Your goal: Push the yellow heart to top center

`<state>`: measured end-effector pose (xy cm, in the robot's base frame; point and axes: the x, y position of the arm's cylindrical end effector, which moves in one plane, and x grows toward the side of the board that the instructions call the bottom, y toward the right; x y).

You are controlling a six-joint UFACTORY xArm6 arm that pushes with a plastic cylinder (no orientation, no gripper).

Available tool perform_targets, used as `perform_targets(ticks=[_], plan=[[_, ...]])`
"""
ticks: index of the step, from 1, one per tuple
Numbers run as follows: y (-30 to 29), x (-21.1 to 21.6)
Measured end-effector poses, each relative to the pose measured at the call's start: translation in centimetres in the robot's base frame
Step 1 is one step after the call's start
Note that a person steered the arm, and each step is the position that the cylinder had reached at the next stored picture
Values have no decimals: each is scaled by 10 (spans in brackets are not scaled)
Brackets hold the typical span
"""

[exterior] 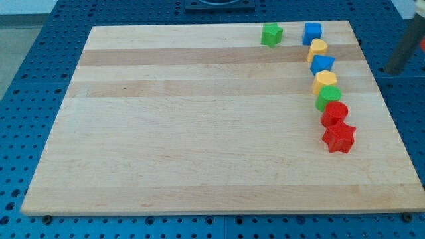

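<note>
The yellow heart (319, 48) lies near the board's top right, just below a blue cube (312, 32) and touching a blue block (322, 64) beneath it. My rod shows as a blurred dark bar at the view's right edge. Its tip (390, 69) is off the board's right side, about a hundred pixels right of the heart and touching no block.
Below the blue block a column runs down: a second yellow block (325, 81), a green round block (328, 97), a red round block (335, 113) and a red star (339, 137). A green star (271, 34) sits left of the blue cube. The wooden board (166, 133) lies on a blue perforated table.
</note>
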<state>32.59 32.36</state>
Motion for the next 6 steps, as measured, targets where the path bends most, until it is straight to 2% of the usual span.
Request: perform_targets(ticks=[1,2,4,6], plan=[[-20,-43],[-56,-43],[-160,-9],[-234,-18]])
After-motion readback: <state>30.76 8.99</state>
